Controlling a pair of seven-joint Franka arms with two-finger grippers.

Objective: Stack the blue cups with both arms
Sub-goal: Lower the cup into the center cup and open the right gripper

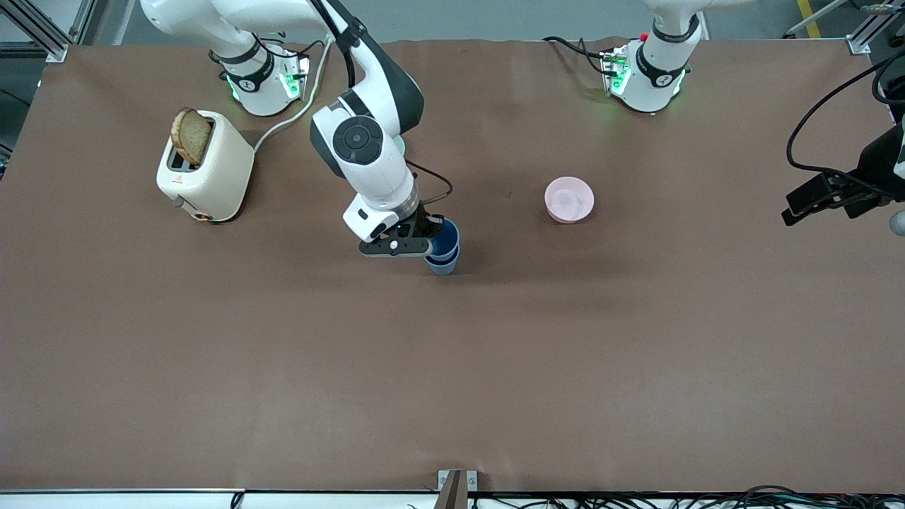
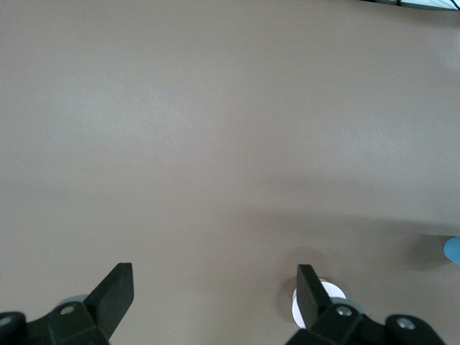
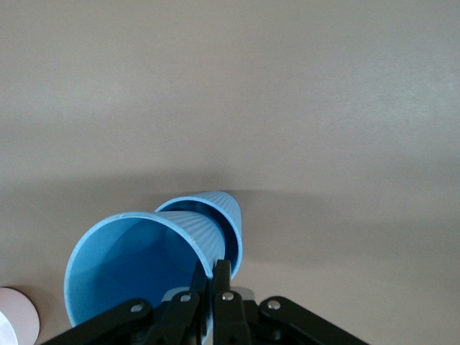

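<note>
Right gripper [image 1: 417,239] pinches the rim of the upper blue cup [image 1: 445,237], nested in the lower cup [image 1: 442,264] mid-tabletop. Risk: if the cups jam, lifting away tips the stack. Left gripper [image 1: 792,212] waits, fingers wide, empty.

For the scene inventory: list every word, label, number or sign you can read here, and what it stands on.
No legible text anywhere.
Toaster: a small red mark low on its end face, too small to read.
Right arm base and left arm base: small round dark marks on the black joint bands, too small to read.
Upper blue cup, lower blue cup, pink bowl: no markings.
</note>
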